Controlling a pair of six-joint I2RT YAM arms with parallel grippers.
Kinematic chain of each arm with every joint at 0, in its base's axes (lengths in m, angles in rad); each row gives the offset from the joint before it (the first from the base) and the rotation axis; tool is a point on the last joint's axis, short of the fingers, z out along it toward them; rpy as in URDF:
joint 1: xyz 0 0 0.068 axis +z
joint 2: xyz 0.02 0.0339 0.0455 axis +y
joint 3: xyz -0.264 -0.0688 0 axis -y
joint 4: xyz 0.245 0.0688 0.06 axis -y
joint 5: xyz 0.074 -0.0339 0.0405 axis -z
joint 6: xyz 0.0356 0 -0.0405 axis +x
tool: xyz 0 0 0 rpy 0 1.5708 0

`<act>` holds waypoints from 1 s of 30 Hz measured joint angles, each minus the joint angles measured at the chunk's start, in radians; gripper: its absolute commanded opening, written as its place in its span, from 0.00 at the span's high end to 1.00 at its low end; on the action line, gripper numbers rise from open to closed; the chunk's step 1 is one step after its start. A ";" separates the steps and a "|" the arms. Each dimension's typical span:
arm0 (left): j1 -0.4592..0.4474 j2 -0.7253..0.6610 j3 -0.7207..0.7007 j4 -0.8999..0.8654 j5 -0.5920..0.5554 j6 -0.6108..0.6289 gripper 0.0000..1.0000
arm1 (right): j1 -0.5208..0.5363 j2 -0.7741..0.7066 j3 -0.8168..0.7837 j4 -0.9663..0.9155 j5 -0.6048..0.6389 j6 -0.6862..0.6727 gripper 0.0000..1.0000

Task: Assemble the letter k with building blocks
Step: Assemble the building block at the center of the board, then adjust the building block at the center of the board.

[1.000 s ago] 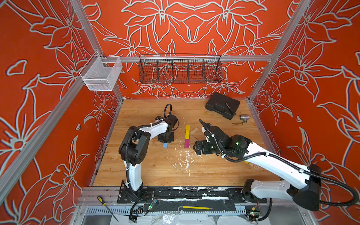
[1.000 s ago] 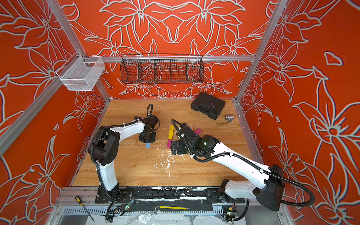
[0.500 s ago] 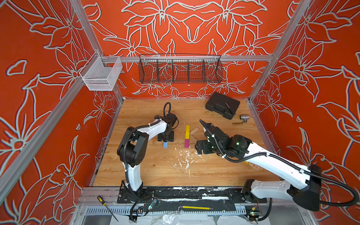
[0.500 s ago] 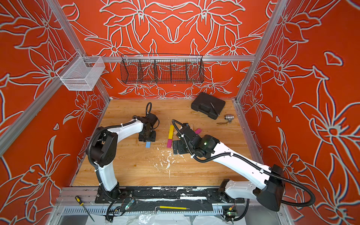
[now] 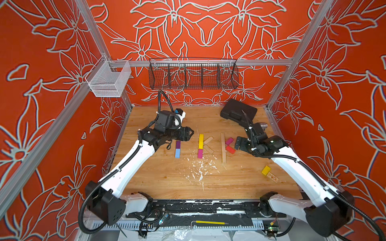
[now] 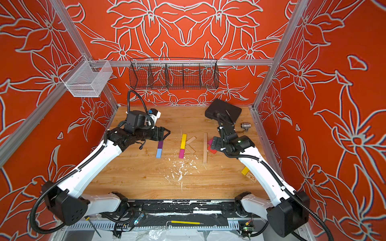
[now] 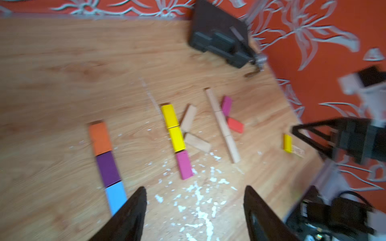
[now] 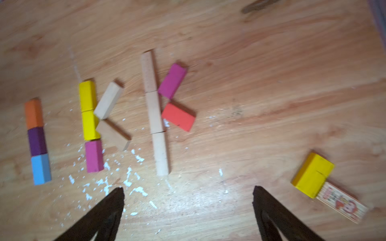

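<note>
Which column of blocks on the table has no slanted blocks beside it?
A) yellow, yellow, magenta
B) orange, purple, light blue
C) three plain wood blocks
B: the orange, purple and light blue column lies alone, while the yellow and magenta column has two slanted wood blocks beside it and the plain wood column has a magenta block and a red block beside it.

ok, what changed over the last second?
Left end effector opened and lifted off the orange-purple-blue column. Right end effector, open throughout, swung away to its right, uncovering the wood-stemmed K. Yellow-stemmed K and black case stayed put.
</note>
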 measured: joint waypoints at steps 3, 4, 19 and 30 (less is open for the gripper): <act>-0.037 -0.029 -0.050 0.060 0.120 0.124 0.13 | -0.142 -0.014 -0.040 -0.013 -0.006 -0.014 0.02; -0.051 -0.029 -0.065 0.075 0.158 0.163 0.10 | -0.196 -0.021 -0.059 -0.014 -0.015 -0.017 0.02; -0.115 -0.058 -0.144 0.135 0.314 0.257 0.03 | -0.845 -0.149 -0.445 0.038 -0.201 0.006 0.02; -0.124 -0.069 -0.144 0.137 0.314 0.257 0.03 | -0.865 -0.109 -0.570 0.267 -0.523 -0.024 0.04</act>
